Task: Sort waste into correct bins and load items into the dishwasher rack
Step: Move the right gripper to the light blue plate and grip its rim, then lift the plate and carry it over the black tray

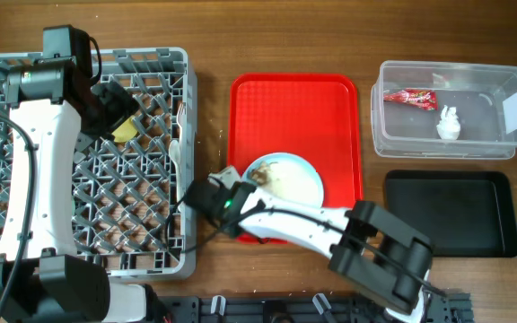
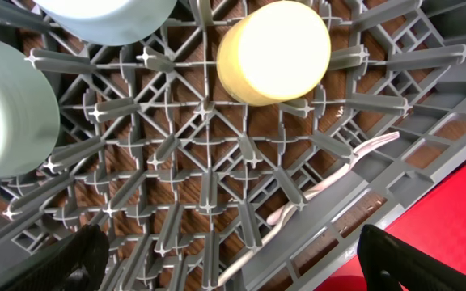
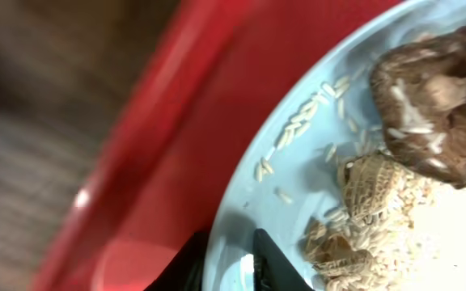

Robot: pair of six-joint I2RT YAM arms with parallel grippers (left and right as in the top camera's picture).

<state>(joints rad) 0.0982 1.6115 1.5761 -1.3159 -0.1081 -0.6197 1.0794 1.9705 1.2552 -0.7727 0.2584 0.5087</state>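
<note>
The right gripper (image 3: 231, 252) is part open around the rim of the pale blue plate (image 3: 298, 186), one finger set on each side of the rim's lower-left edge. The brown food scraps (image 3: 427, 105) are heaped on the plate ahead of and to the right of the fingers, with pale grains strewn between. The raised lip of the red serving tray (image 3: 176, 105) is found just beside the gripper on its outer side, so little room is left there. In the overhead view, bare plate (image 1: 299, 184) is seen beyond the scraps.

The left gripper (image 2: 233, 259) is held spread wide above the dishwasher rack (image 2: 184, 162). The yellow-green cup (image 2: 273, 52) is stood among the pegs ahead of it, slightly to the right. Two pale bowls (image 2: 10, 109) are set ahead to the left. A white plastic utensil (image 2: 338, 174) is laid against the rack wall on the right, and bare pegs are left directly beneath the fingers.

Well away from the right gripper, the clear tub (image 1: 510, 81) is seen with the snack wrapper (image 1: 409, 97) and paper wad (image 1: 449, 124) inside. The black tray (image 1: 451, 213) is set just below the tub.
</note>
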